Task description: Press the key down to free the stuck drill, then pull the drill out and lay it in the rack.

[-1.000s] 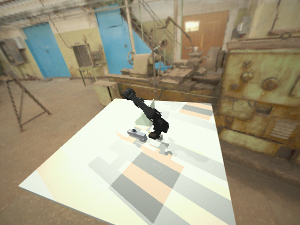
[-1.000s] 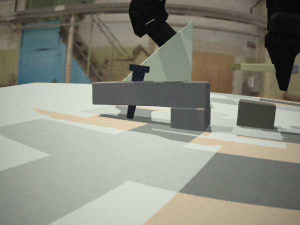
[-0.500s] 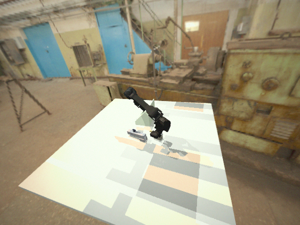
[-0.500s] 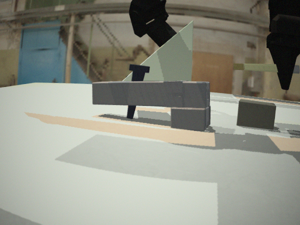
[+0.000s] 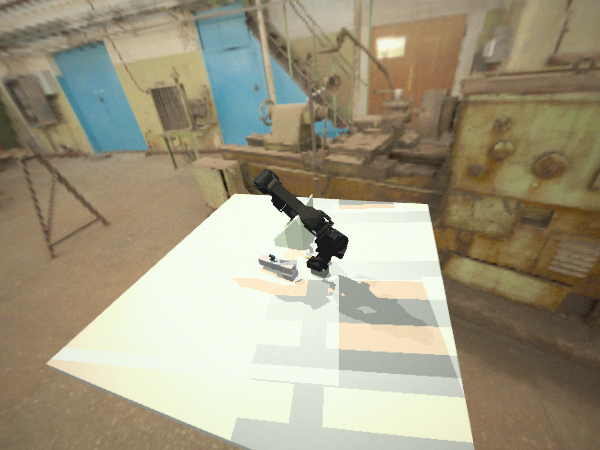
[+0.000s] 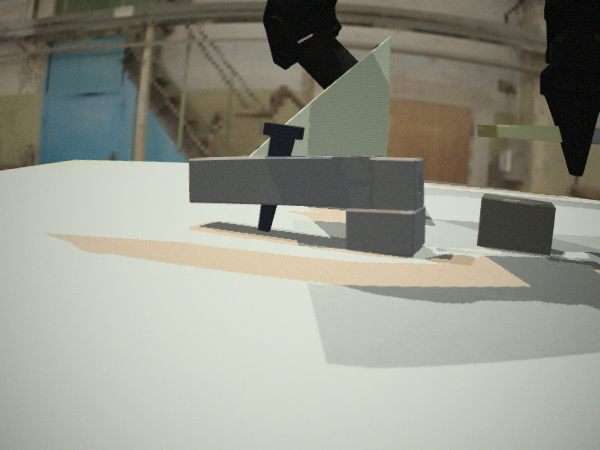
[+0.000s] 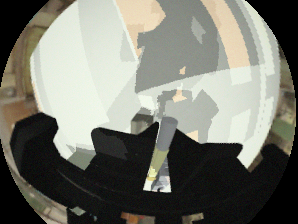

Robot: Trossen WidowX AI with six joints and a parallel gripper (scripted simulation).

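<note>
The drill (image 5: 307, 257) (image 6: 520, 132) (image 7: 158, 161), a yellow-green rod with a grey end, is held roughly level in the air. My gripper (image 5: 317, 266) (image 6: 576, 171) (image 7: 161, 125) is shut on it, and part of the rod is hidden by the fingers. The dark key (image 5: 272, 258) (image 6: 282, 140) stands slightly tilted through the long grey socket body (image 5: 276, 265) (image 6: 240, 181); its head is above the top and its tip shows below. A small dark block (image 6: 515, 225) (image 7: 142, 123), perhaps the rack, stands on the table below the drill; the frames do not show its slots clearly.
A pale green triangular wedge (image 5: 295, 236) (image 6: 355, 115) stands behind the grey body. A lower grey block (image 6: 380, 231) supports the body's right end. The table (image 5: 175, 310) is patterned with light, grey and peach patches; its edges show in the top view.
</note>
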